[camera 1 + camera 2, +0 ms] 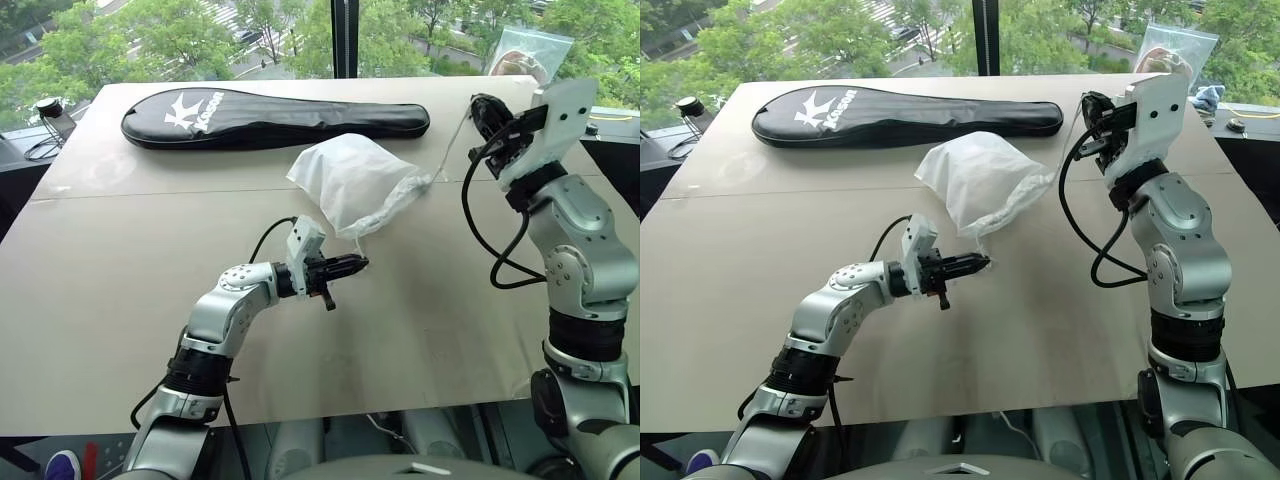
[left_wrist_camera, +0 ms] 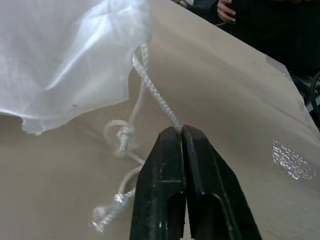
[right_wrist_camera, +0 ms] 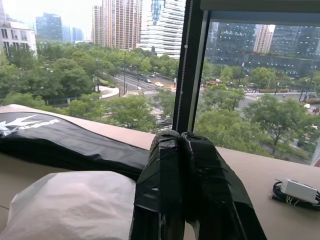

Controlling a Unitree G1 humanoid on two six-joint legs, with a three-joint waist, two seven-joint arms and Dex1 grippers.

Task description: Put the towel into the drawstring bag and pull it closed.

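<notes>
Our left gripper (image 2: 182,131) pinches the drawstring bag's (image 1: 350,180) cord (image 2: 152,92); right gripper (image 3: 181,137) pressed together, holding its cord taut; either cord might slip when we pull.

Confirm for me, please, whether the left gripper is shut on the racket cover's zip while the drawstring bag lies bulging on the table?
Not quite. The left gripper is shut on the white cord of the drawstring bag, not on the racket cover, which lies apart near the table's far edge. The left wrist view shows the pinch. The bag does lie bulging on the table.
</notes>
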